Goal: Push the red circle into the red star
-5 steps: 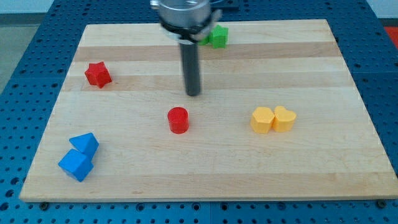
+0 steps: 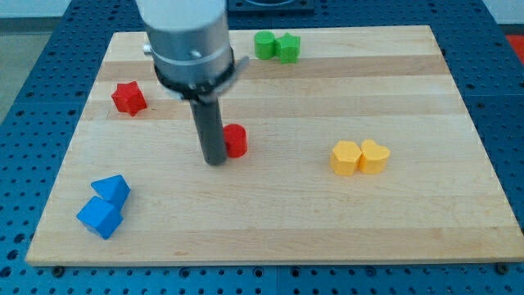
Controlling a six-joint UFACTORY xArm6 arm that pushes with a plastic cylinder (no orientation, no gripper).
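**Tip beside the red circle, red star off to the upper left**

The wooden worktop (image 2: 270,221) lies on a blue perforated base (image 2: 33,65). My tip (image 2: 214,161), a plain rod that grasps nothing, touches the worktop with the red circle (image 2: 236,140) right against its right side, partly hidden behind the rod. The circle stands upright as a short cylinder. The red star (image 2: 128,97) sits well up and left of the tip. Two yellow blocks (image 2: 360,156) lie far right, two blue blocks (image 2: 104,206) lower left, two green blocks (image 2: 276,45) above.
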